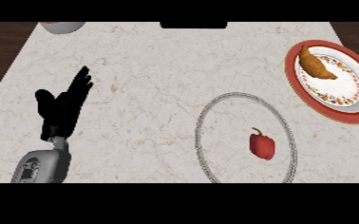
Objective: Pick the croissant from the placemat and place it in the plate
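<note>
One hand (61, 108), the left, is seen at the table's (154, 76) left with fingers straight, holding nothing. Right of the placemat (198, 128) with its red pepper (262, 145), the croissant (317, 66) lies on the plate (344, 92); only a clear withdrawal is judged needed.

The croissant (316, 65) lies in the plate (306, 92) at right, the pepper (262, 145) on the placemat (201, 134) nearer centre.

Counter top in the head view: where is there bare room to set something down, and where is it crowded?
Widest bare stretch: the middle of the counter, between the left hand and the placemat. The placemat's upper half is bare above the red pepper. Crowded at the right edge: the plate holds the croissant. A bowl takes the top-left corner.
</note>
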Controlling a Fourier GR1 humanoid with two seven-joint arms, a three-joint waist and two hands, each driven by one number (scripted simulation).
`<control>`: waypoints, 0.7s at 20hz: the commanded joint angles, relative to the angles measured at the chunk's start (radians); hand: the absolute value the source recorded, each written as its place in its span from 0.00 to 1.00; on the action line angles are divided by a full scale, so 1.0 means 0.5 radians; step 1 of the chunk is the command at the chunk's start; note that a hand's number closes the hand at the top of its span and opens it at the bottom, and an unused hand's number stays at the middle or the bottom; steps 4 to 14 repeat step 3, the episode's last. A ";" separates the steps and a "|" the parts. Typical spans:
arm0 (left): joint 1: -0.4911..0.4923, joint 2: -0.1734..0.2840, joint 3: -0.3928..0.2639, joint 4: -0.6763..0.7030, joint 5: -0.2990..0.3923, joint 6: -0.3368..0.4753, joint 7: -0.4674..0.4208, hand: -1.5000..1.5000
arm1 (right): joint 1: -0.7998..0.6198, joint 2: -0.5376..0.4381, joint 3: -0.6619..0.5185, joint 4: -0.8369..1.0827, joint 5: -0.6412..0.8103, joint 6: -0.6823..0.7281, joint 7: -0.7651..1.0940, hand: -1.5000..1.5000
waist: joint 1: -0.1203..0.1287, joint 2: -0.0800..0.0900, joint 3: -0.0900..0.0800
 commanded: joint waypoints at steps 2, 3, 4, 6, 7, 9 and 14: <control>0.124 -0.012 -0.025 -0.082 0.000 -0.034 -0.014 0.50 | 0.095 -0.145 0.008 0.171 -0.007 0.096 -0.108 0.00 | 0.004 0.000 0.001; -0.011 0.030 0.000 -0.147 0.041 -0.049 0.162 0.50 | 0.017 -0.164 0.024 0.284 0.037 0.039 -0.144 0.00 | 0.023 0.007 0.004; -0.011 0.030 0.000 -0.147 0.041 -0.049 0.162 0.50 | 0.017 -0.164 0.024 0.284 0.037 0.039 -0.144 0.00 | 0.023 0.007 0.004; -0.011 0.030 0.000 -0.147 0.041 -0.049 0.162 0.50 | 0.017 -0.164 0.024 0.284 0.037 0.039 -0.144 0.00 | 0.023 0.007 0.004; -0.011 0.030 0.000 -0.147 0.041 -0.049 0.162 0.50 | 0.017 -0.164 0.024 0.284 0.037 0.039 -0.144 0.00 | 0.023 0.007 0.004; -0.011 0.030 0.000 -0.147 0.041 -0.049 0.162 0.50 | 0.017 -0.164 0.024 0.284 0.037 0.039 -0.144 0.00 | 0.023 0.007 0.004; -0.011 0.030 0.000 -0.147 0.041 -0.049 0.162 0.50 | 0.017 -0.164 0.024 0.284 0.037 0.039 -0.144 0.00 | 0.023 0.007 0.004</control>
